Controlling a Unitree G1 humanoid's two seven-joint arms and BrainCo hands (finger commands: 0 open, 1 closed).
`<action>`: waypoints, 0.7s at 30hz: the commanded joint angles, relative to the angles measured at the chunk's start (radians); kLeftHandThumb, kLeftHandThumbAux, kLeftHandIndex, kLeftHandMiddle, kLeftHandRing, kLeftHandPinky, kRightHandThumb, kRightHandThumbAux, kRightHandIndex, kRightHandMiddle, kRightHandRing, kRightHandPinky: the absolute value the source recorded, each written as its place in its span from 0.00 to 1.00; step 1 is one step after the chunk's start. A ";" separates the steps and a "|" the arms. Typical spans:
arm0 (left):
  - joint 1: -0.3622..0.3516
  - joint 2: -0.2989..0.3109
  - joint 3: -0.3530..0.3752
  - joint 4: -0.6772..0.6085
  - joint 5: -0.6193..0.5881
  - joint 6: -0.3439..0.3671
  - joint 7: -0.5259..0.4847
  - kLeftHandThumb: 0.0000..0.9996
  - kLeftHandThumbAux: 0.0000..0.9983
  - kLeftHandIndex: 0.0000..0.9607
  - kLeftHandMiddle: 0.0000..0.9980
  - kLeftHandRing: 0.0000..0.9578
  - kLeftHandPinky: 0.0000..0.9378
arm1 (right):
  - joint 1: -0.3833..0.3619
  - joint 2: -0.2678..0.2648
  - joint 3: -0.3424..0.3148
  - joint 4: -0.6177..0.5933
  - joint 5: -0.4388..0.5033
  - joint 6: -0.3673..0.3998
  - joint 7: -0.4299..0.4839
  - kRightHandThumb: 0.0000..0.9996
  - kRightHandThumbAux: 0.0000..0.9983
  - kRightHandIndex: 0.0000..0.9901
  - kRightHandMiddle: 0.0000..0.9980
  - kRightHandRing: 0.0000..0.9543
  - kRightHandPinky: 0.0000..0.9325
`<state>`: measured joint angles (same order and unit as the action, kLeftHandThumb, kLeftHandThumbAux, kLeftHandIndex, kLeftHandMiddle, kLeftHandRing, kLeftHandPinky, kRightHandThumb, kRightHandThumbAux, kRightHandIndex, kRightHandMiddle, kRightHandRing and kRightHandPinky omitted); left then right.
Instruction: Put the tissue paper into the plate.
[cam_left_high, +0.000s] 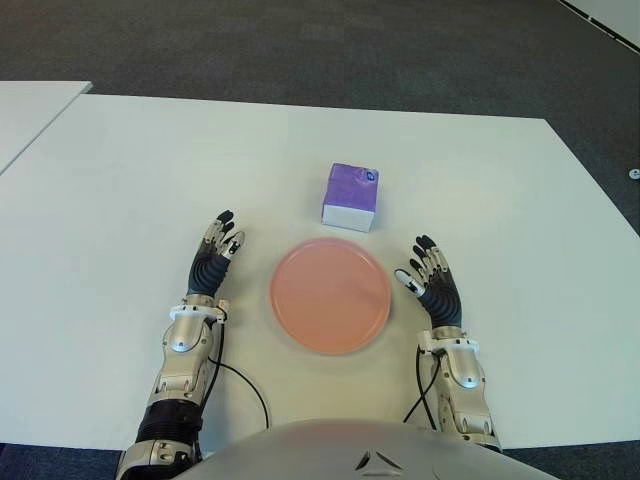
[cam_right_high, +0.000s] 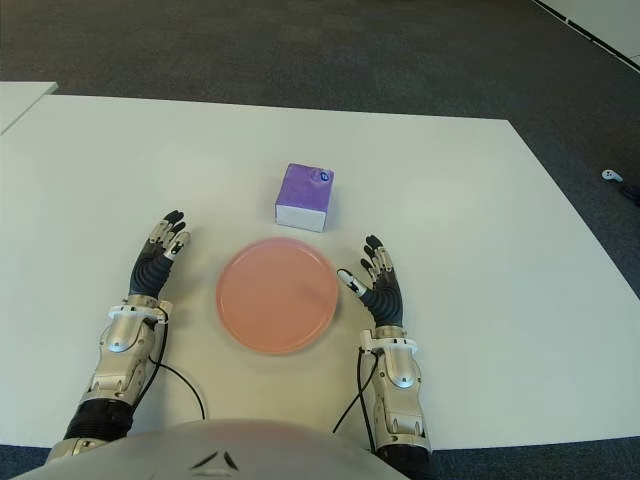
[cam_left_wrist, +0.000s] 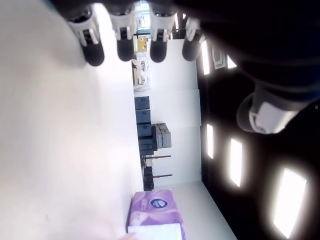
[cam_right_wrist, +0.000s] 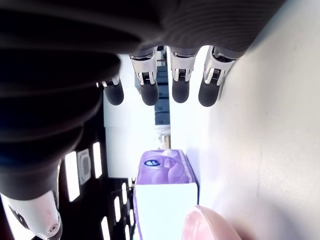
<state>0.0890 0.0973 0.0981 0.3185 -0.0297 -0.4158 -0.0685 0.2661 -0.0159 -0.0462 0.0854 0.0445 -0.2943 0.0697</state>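
Note:
A purple and white tissue pack (cam_left_high: 351, 196) stands on the white table (cam_left_high: 140, 180), just beyond the far rim of a round pink plate (cam_left_high: 330, 295). The plate holds nothing. My left hand (cam_left_high: 212, 256) shows to the left of the plate, fingers straight and spread, holding nothing. To the plate's right is my right hand (cam_left_high: 430, 275), also open and holding nothing. Both wrist views show the outstretched fingers (cam_right_wrist: 150, 92) with the tissue pack (cam_right_wrist: 166, 195) farther off.
A second white table's corner (cam_left_high: 30, 110) lies at the far left. Dark carpet (cam_left_high: 330, 50) runs beyond the table's far edge. Cables (cam_left_high: 245, 390) trail from both wrists toward the near edge.

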 joint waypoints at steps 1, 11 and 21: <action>-0.002 -0.007 -0.001 0.017 0.008 0.012 0.014 0.00 0.44 0.00 0.00 0.00 0.00 | 0.031 -0.001 0.000 0.065 0.005 0.049 0.005 0.08 0.69 0.00 0.00 0.00 0.00; -0.002 -0.009 -0.004 0.019 0.016 0.009 0.021 0.00 0.43 0.00 0.00 0.00 0.00 | 0.029 -0.011 -0.005 0.076 0.002 0.056 0.006 0.08 0.69 0.00 0.00 0.00 0.01; -0.003 -0.015 -0.009 0.019 0.021 0.007 0.020 0.00 0.43 0.00 0.00 0.00 0.00 | 0.013 -0.045 -0.008 0.082 -0.039 0.063 -0.011 0.11 0.73 0.00 0.00 0.00 0.00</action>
<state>0.0876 0.0884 0.0957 0.3201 -0.0183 -0.4159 -0.0591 0.2521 -0.0418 -0.0496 0.1031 0.0297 -0.2995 0.0694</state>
